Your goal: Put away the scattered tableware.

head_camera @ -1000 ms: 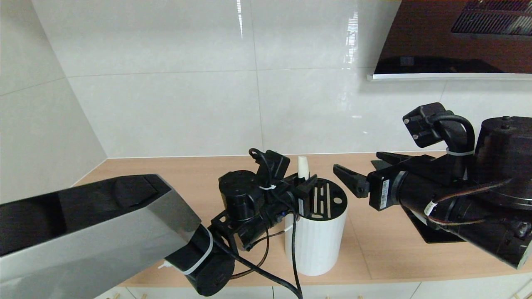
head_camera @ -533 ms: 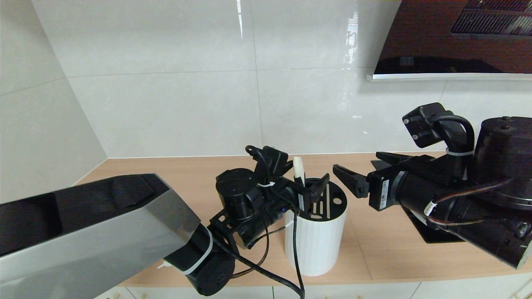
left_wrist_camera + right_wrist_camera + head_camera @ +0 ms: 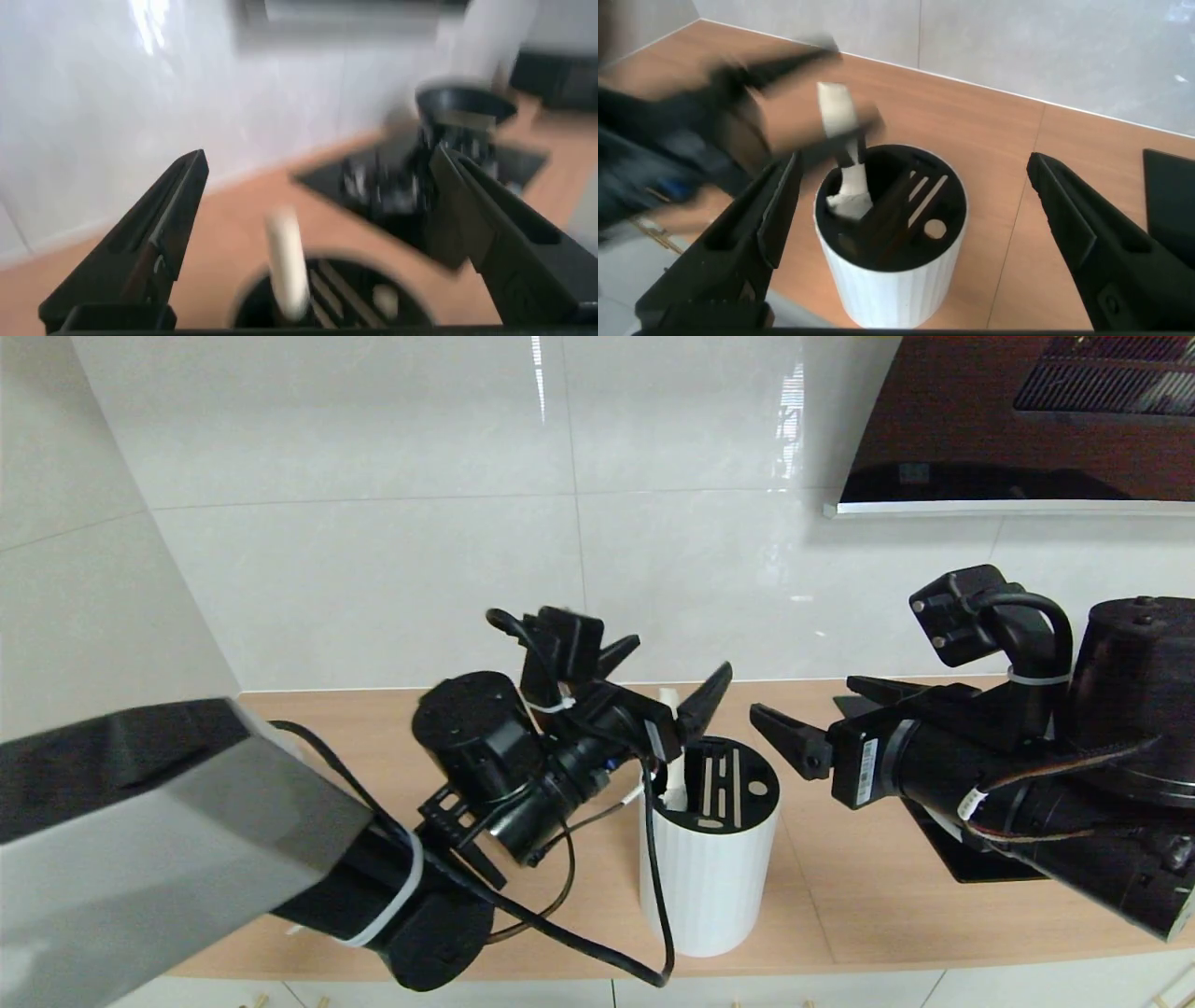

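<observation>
White utensil standing in the holder, both tools released

The left tool (image 3: pixel 681 653) hangs with jaws spread wide. Just below its gap, the white utensil (image 3: pixel 668 696) stands nearly upright, its long axis vertical and its handle end up. Its lower end is sunk in the black slotted top of the white ribbed holder (image 3: pixel 714 877) on the table (image 3: pixel 840 905), so its kind cannot be told. Beyond the holder, the right tool (image 3: pixel 800 697) is level with the holder's top, jaws apart, holding nothing. The left wrist view is blurred.

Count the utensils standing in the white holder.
1: a white-handled utensil in the white holder, on its left side, near the left gripper. Others may be hidden inside the slots.
</observation>
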Robot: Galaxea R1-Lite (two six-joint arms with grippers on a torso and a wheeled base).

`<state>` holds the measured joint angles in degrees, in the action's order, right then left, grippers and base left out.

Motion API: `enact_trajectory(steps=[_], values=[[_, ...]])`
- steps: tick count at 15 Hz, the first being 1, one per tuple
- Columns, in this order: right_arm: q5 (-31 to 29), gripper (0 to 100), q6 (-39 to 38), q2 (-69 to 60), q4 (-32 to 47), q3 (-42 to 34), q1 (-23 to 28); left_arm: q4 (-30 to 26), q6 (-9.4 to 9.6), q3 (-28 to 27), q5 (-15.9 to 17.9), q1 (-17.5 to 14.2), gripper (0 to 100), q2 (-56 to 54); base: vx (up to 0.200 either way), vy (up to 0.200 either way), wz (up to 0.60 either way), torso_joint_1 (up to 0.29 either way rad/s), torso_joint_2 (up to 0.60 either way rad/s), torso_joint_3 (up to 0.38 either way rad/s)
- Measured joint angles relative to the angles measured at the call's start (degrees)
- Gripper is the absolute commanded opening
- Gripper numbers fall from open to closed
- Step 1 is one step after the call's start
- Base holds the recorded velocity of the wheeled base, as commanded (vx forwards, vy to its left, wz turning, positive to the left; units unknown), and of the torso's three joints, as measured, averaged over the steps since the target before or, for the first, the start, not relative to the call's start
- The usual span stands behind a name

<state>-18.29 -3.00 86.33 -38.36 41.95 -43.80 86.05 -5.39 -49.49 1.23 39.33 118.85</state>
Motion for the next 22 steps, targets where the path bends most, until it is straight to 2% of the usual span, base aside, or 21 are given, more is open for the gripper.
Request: enact_trajectory(steps=[3,5,9,11,13,15,18,19,21,22], values=[[0.01,100,0.51,-1.74,0.00,-1.33,1.50,-2.08,0.00,3.41,0.00,-2.43,100,-12.24,0.000,0.000,0.00,0.000,0.00,0.000],[-0.05,100,1.04,-4.45,-0.01,-4.49,2.66,-8.02,0.06,6.74,0.05,-4.44,100,-22.59,0.000,0.000,0.00,0.000,0.00,0.000],[-1.44,100,2.93,-16.35,0.22,-15.71,6.05,-29.10,0.13,13.56,0.02,-6.67,100,-43.87,0.000,0.000,0.00,0.000,0.00,0.000],[-2.05,100,4.30,-24.70,0.51,-21.48,10.24,-38.46,-0.02,17.64,-0.17,-7.50,100,-53.75,0.000,0.000,0.00,0.000,0.00,0.000],[-2.21,100,4.96,-34.18,1.99,-25.61,16.54,-46.75,-0.20,20.77,-0.30,-9.53,100,-63.37,0.000,0.000,0.00,0.000,0.00,0.000],[-2.27,100,5.29,-44.93,6.69,-27.56,21.11,-56.88,-0.51,22.32,-0.37,-11.87,100,-73.07,0.000,0.000,0.00,0.000,0.00,0.000],[-2.54,100,5.62,-62.92,23.78,-27.59,26.05,-76.07,-2.24,23.17,-0.06,-17.40,100,-89.94,0.000,0.000,0.00,0.000,0.00,0.000],[-2.76,100,5.57,-68.32,30.35,-27.01,28.28,-81.87,-2.82,23.37,0.21,-20.29,100,-95.37,0.000,0.000,0.00,0.000,0.00,0.000],[-3.85,100,4.74,-75.12,35.99,-26.03,33.55,-87.55,-3.61,23.87,0.79,-26.60,100,-103.19,0.000,0.000,0.00,0.000,0.00,0.000],[-4.16,100,4.41,-77.13,36.32,-25.88,36.01,-88.15,-3.74,24.36,0.98,-29.55,100,-106.23,0.000,0.000,0.00,0.000,0.00,0.000]])
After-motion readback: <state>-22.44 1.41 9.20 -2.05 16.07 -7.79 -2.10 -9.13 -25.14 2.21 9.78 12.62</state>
